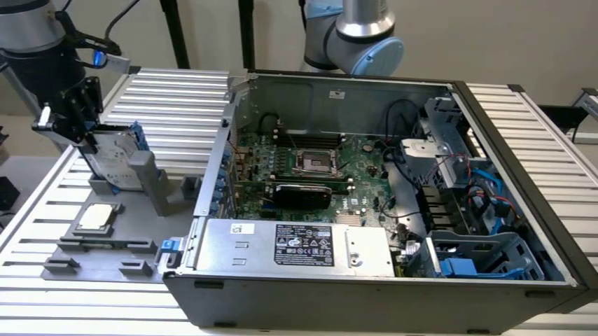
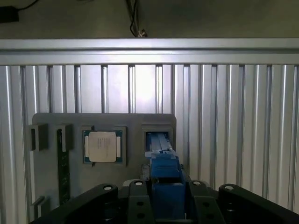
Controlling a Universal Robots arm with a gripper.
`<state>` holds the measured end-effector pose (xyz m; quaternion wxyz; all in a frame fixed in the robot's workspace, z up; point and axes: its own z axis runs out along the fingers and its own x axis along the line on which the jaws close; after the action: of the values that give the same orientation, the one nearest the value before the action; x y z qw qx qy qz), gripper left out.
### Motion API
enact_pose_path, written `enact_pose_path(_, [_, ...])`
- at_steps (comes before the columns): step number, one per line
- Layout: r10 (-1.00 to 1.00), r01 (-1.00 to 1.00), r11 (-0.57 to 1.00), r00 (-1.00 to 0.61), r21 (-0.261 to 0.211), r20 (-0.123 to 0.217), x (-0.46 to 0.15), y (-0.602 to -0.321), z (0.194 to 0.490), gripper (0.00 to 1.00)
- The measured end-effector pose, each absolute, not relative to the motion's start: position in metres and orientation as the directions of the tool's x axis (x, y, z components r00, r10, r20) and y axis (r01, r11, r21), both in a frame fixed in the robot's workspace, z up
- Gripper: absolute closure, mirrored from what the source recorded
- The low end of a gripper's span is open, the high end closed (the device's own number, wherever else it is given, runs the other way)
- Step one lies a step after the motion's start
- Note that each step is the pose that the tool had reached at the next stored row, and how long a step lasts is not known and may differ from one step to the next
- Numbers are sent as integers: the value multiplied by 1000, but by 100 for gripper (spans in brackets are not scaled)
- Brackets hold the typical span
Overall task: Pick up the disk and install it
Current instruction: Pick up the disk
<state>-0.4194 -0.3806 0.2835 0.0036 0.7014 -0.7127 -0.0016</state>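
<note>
Exterior view, from its left: the black metal gripper (image 1: 89,136) stands at the top edge of the disk (image 1: 114,159), a flat silver plate in a blue plastic frame, upright in a grey slotted holder (image 1: 150,183). The gripper clamps it. Below lies a square shiny chip (image 1: 96,218); further right, the open steel computer case (image 1: 280,301).

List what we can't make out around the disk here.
- Lower edge of the disk: exterior view, behind the grey holder post.
- Label of the disk: wrist view, seen edge-on.
- Label text on the power supply: exterior view, too small.
</note>
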Motion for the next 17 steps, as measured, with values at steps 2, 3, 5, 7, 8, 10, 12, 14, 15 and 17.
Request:
enact_pose_path(2, [-1000,-1000,16,-16,7,3,-419,-382,283,67])
enact_pose_path(3, [-1000,-1000,16,-16,7,3,-419,-383,284,67])
enact_pose_path(5, [-1000,-1000,16,-16,7,3,-419,-383,284,67])
enact_pose_path(7, [-1000,-1000,16,-16,7,3,-419,-383,283,67])
enact_pose_path(8, [-1000,-1000,16,-16,7,3,-419,-383,283,67])
enact_pose_path(10, [-1000,-1000,16,-16,7,3,-419,-383,283,67])
enact_pose_path(12, [-1000,-1000,16,-16,7,3,-419,-383,283,67])
enact_pose_path(14, [-1000,-1000,16,-16,7,3,-419,-383,283,67])
enact_pose_path(15, [-1000,-1000,16,-16,7,3,-419,-383,283,67])
enact_pose_path(17, [-1000,-1000,16,-16,7,3,-419,-383,283,67])
